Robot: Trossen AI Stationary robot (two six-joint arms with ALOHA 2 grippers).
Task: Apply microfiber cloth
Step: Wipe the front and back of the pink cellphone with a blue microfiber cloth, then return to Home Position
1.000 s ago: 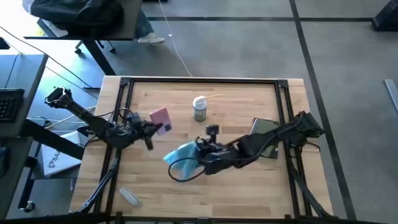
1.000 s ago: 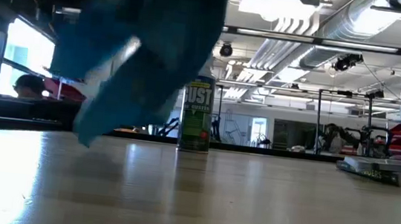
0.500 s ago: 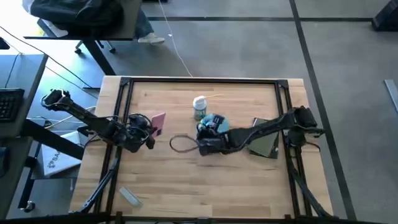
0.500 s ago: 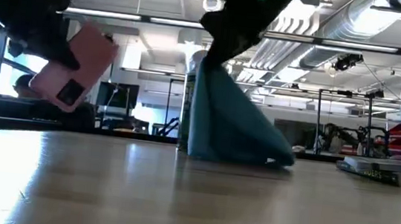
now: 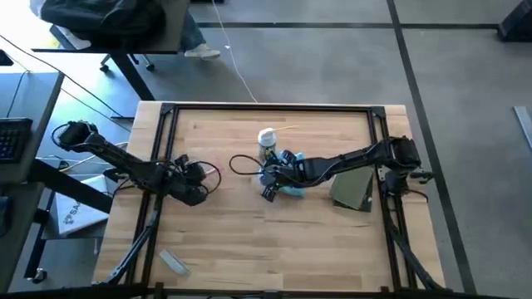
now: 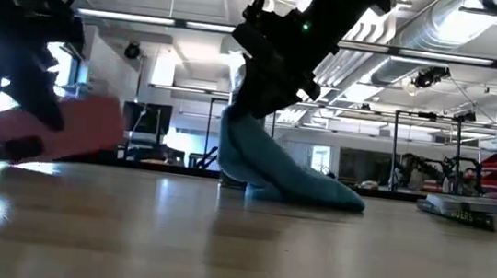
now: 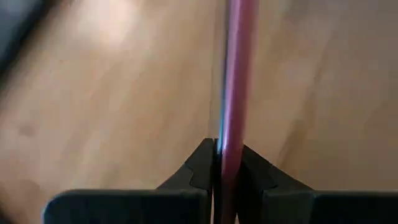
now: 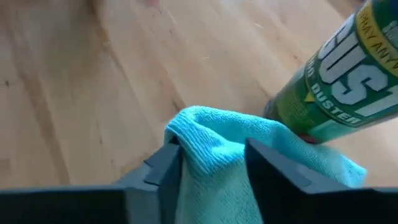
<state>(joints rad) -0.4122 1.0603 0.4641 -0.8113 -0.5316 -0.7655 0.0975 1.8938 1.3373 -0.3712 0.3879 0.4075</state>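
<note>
The teal microfiber cloth point(image 6: 275, 171) stands in a heap on the table mid-field, right beside a green duster can point(image 5: 267, 143). My right gripper point(image 5: 271, 184) is above the cloth and shut on its top. My left gripper point(image 5: 198, 189) is at the table's left and shut on a pink phone point(image 6: 57, 131). The phone lies nearly level, low over the wood. From the left wrist view the phone point(image 7: 234, 93) shows edge-on between the fingers. My left gripper pinches the phone's two flat faces between its fingers at one end point(image 7: 229, 163). The rest of the phone reaches out ahead of the fingers, nearly level, just above the table. My right gripper pinches a bunched fold at the cloth's top point(image 8: 206, 148) between its two fingers, coming from above at a slant. The cloth hangs slack below it. Its lower part point(image 6: 317, 194) spreads on the table by the can point(image 8: 341, 93).
A flat grey-green pad point(image 5: 353, 192) lies at the table's right under my right arm. A small white object point(image 5: 174, 262) sits near the front left corner. Bare wood lies across the near half of the table point(image 5: 274, 249).
My right gripper has carried the cloth from the table's middle toward the far edge and down beside the can. The cloth hung clear; its lower part now rests on the wood. My left gripper has sunk and tipped the phone from a steep tilt to nearly level.
</note>
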